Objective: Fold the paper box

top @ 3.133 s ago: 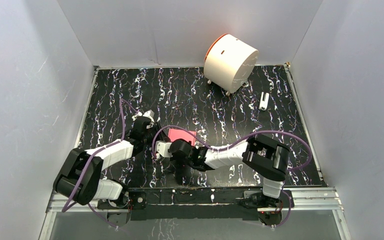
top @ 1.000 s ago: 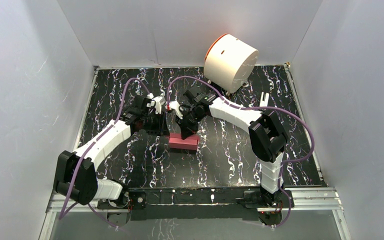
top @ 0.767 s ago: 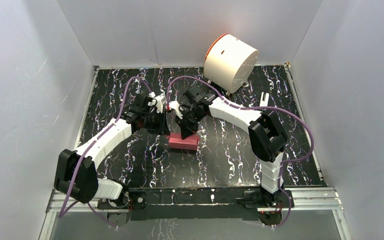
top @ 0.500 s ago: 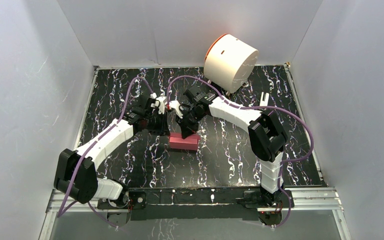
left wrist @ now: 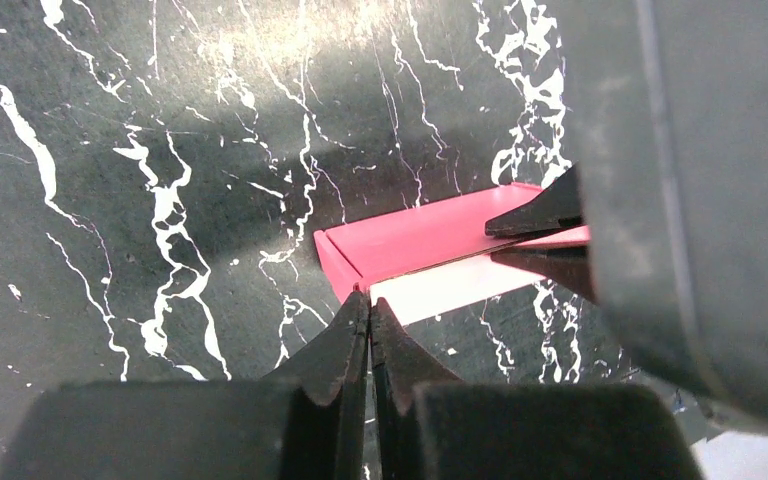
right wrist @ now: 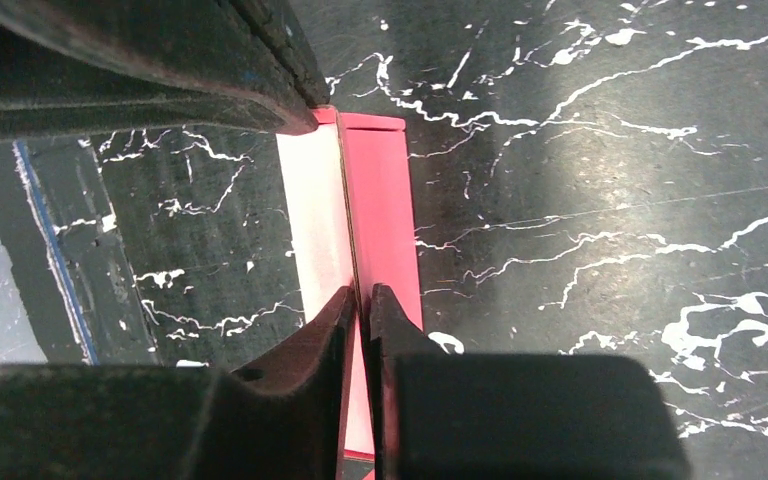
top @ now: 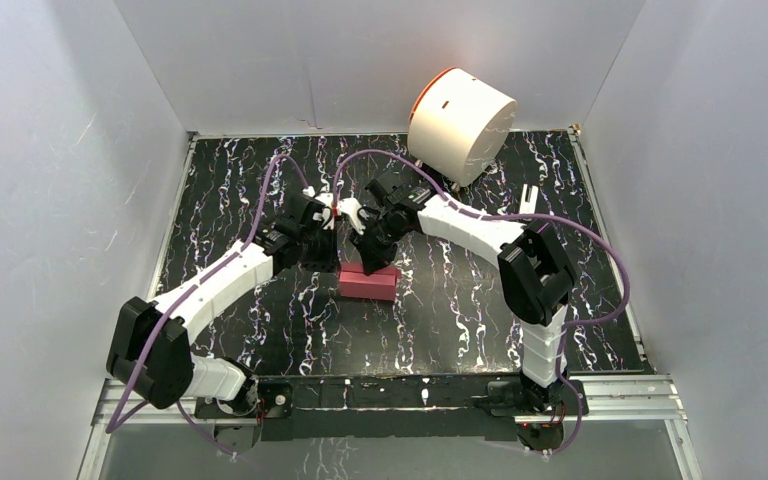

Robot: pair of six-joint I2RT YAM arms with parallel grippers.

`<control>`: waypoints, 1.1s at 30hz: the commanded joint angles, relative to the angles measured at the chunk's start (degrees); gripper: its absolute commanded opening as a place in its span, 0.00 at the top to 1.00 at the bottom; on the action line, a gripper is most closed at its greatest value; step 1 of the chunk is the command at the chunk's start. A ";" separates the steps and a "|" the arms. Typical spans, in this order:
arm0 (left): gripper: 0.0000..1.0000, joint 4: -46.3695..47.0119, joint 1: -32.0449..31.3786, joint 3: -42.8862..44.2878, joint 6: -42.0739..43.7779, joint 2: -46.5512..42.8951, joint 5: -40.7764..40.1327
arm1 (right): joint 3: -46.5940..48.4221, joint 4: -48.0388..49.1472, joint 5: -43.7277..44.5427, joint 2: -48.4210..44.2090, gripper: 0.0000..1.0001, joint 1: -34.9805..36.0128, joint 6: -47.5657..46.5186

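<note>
The paper box (top: 369,285) is pink-red card and stands in the middle of the black marbled table (top: 240,190). In the left wrist view, its pink panel (left wrist: 430,235) meets a pink outer side washed pale by glare. My left gripper (left wrist: 368,302) is shut, its tips pinching the box's near corner. From the other side, my right gripper (right wrist: 360,293) straddles the thin edge of the box (right wrist: 380,190), jaws a sliver apart. Its dark fingers (left wrist: 545,212) sit on either side of the panel. From above, the left gripper (top: 341,264) and right gripper (top: 368,262) meet over the box.
A large white cylinder with an orange rim (top: 460,125) lies at the back right. A small white object (top: 527,202) sits near the right edge of the table. White walls close in the left, back and right sides.
The left gripper has risen and closed on the box's corner. The right jaws have eased slightly apart on the edge. The box has stayed put over the last second.
</note>
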 commanded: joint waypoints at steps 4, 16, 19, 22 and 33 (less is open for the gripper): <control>1.00 -1.42 -3.06 -1.47 -4.01 -1.18 -3.37 | -2.43 9.93 6.98 -5.37 0.71 0.33 5.93; 1.00 -0.85 -4.15 -3.01 -5.07 -1.71 -5.20 | -8.13 16.83 11.12 -13.73 0.45 0.33 10.61; 1.00 -0.76 -4.24 -3.10 -5.13 -1.63 -5.15 | -9.35 17.19 10.62 -14.55 0.39 0.32 10.38; 1.00 -0.77 -4.33 -3.02 -4.91 -1.43 -5.05 | -10.67 18.09 9.18 -14.84 0.35 0.37 9.70; 1.00 -0.54 -4.40 -3.01 -4.74 -2.04 -4.69 | -20.94 18.35 10.63 -25.95 0.25 0.40 10.35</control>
